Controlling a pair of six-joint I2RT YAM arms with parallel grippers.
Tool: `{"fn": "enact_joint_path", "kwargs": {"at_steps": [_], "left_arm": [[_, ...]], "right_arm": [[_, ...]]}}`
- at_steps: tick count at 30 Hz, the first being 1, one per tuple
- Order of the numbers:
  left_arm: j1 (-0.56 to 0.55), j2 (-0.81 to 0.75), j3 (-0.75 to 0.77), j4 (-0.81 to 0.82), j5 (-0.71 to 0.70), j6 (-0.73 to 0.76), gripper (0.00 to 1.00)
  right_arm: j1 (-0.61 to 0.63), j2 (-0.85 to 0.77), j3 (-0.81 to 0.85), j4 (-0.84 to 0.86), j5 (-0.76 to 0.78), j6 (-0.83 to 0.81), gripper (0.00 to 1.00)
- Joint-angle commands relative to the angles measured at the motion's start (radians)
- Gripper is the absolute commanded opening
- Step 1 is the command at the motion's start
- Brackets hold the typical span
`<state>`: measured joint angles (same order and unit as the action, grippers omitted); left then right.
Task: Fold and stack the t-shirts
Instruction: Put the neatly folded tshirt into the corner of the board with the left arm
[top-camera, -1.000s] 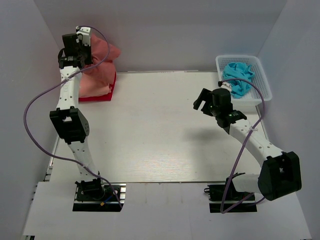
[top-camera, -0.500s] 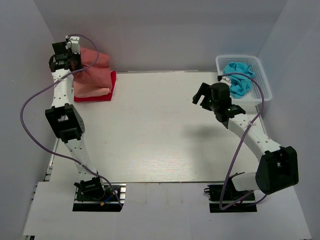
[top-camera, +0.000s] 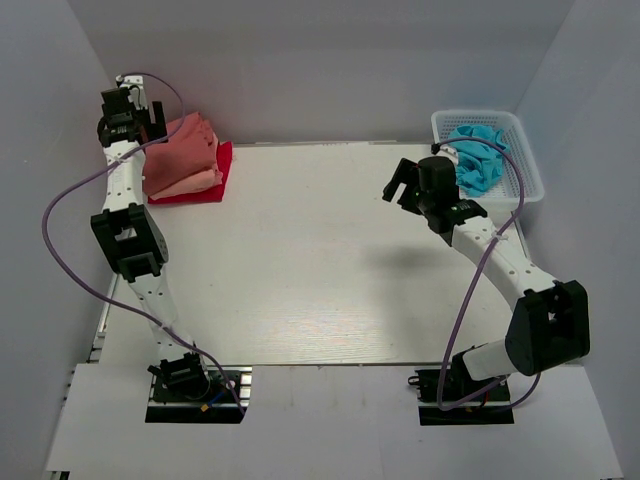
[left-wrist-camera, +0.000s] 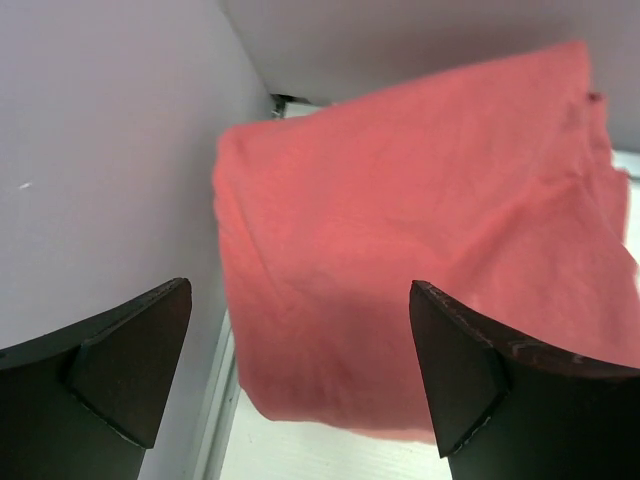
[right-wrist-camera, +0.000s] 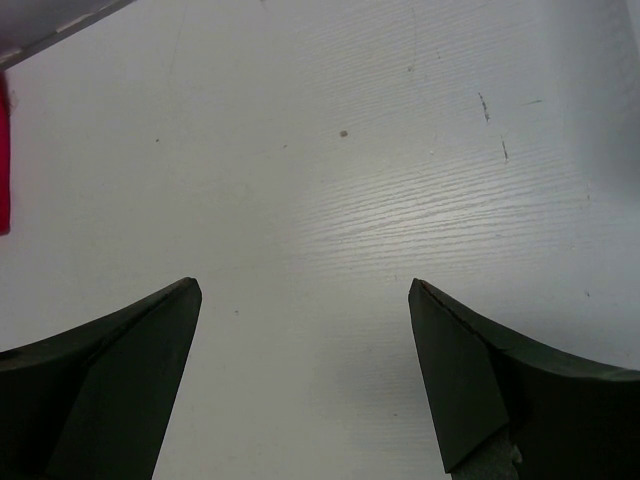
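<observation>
The t-shirts lie stacked at the table's back left corner: a dusty brick-red one (top-camera: 188, 138) on top, a salmon-pink one (top-camera: 190, 181) under it, and a bright red one (top-camera: 218, 172) at the bottom. My left gripper (top-camera: 140, 118) hovers open just left of and above the stack, near the wall. In the left wrist view the top t-shirt (left-wrist-camera: 420, 240) fills the space ahead of the open left gripper (left-wrist-camera: 300, 288), with nothing between the jaws. My right gripper (top-camera: 398, 182) hangs open over bare table (right-wrist-camera: 340, 200), and the right wrist view shows that gripper (right-wrist-camera: 305, 285) empty.
A white mesh basket (top-camera: 520, 135) stands at the back right with crumpled blue cloth (top-camera: 478, 155) inside. Side walls close in left and right. A sliver of bright red cloth (right-wrist-camera: 3, 170) shows at the left edge of the right wrist view.
My left gripper opened and let go of the brick-red t-shirt, which settled flatter on the stack; it also drew back to the left. The right gripper shifted slightly toward the back.
</observation>
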<state>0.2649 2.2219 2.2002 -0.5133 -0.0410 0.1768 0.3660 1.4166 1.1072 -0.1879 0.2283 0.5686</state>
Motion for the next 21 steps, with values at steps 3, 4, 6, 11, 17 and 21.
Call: {"fn": "enact_joint_path", "kwargs": {"at_steps": [3,4,6,11,17,21], "left_arm": [[0.014,-0.067,0.033,0.036,-0.054,-0.085,1.00],[0.004,-0.076,0.024,0.036,-0.013,-0.094,1.00],[-0.006,-0.096,-0.005,0.036,0.035,-0.106,1.00],[-0.033,-0.081,-0.005,0.006,0.249,-0.157,1.00],[-0.084,0.001,0.061,-0.094,0.335,-0.209,1.00],[-0.116,-0.048,-0.107,-0.070,0.359,-0.285,1.00]], "right_arm": [[-0.001,-0.007,0.043,0.001,-0.017,-0.006,0.90],[-0.001,-0.007,0.039,-0.002,-0.027,-0.007,0.90],[-0.002,-0.011,0.031,-0.004,-0.040,-0.004,0.90],[-0.002,-0.044,-0.021,0.011,-0.050,-0.003,0.90],[-0.002,-0.050,-0.043,0.002,-0.043,-0.009,0.90],[-0.007,-0.053,-0.069,0.011,-0.032,0.000,0.90]]}}
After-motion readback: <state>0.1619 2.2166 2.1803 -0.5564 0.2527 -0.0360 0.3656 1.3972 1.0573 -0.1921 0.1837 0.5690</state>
